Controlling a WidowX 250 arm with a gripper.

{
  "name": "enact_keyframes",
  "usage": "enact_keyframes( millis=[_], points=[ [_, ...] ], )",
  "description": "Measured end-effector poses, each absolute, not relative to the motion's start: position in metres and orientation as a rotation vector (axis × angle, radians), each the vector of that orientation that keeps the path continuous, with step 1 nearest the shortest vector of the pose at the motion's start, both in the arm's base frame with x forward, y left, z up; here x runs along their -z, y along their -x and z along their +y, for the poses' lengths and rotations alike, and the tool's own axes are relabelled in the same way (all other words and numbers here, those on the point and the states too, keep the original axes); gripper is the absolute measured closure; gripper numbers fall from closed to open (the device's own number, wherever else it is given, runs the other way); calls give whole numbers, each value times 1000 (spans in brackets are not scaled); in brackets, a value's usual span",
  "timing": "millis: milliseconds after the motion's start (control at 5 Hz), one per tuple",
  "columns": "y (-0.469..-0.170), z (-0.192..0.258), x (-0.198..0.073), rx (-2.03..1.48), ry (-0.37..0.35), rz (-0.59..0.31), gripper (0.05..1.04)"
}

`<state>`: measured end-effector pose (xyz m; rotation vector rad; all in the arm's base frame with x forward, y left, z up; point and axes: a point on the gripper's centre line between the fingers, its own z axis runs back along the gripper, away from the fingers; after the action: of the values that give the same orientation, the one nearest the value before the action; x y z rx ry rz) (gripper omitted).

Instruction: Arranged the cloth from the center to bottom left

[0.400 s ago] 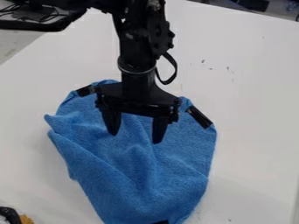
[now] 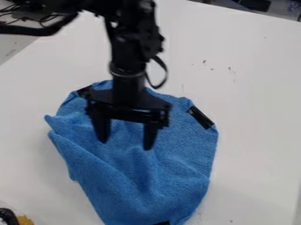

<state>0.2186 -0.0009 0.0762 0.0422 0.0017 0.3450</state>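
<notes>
My gripper (image 2: pixel 125 144) hangs over the upper middle of the blue cloth (image 2: pixel 182 158), its two fingers spread apart with nothing between them. The cloth lies creased from the centre of the view down to the bottom edge, with a long fold along its left side. Black pieces mark its upper left corner, its upper right edge and its bottom end. Whether the fingertips touch the fabric, I cannot tell.
A white table (image 2: pixel 253 79) lies under the cloth. Dark cables and a black object are at the top left, beyond the table's edge. A black and yellow item (image 2: pixel 23 219) sits in the bottom left corner.
My gripper has moved a little to the left and lower in the view, still open. The cloth has not visibly moved.
</notes>
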Motion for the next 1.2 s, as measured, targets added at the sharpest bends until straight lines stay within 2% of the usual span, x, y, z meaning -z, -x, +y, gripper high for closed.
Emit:
enact_keyframes(
  millis=[200,400,600,1000,1200],
  points=[
    [-209,12,-80,-397,-48,43,83],
    [-194,34,-85,-443,-53,-1,83],
    [-183,60,-74,-470,-36,-29,83],
    [-184,79,-42,-508,14,-39,83],
    [-183,79,-40,-496,25,-29,140]
  ],
)
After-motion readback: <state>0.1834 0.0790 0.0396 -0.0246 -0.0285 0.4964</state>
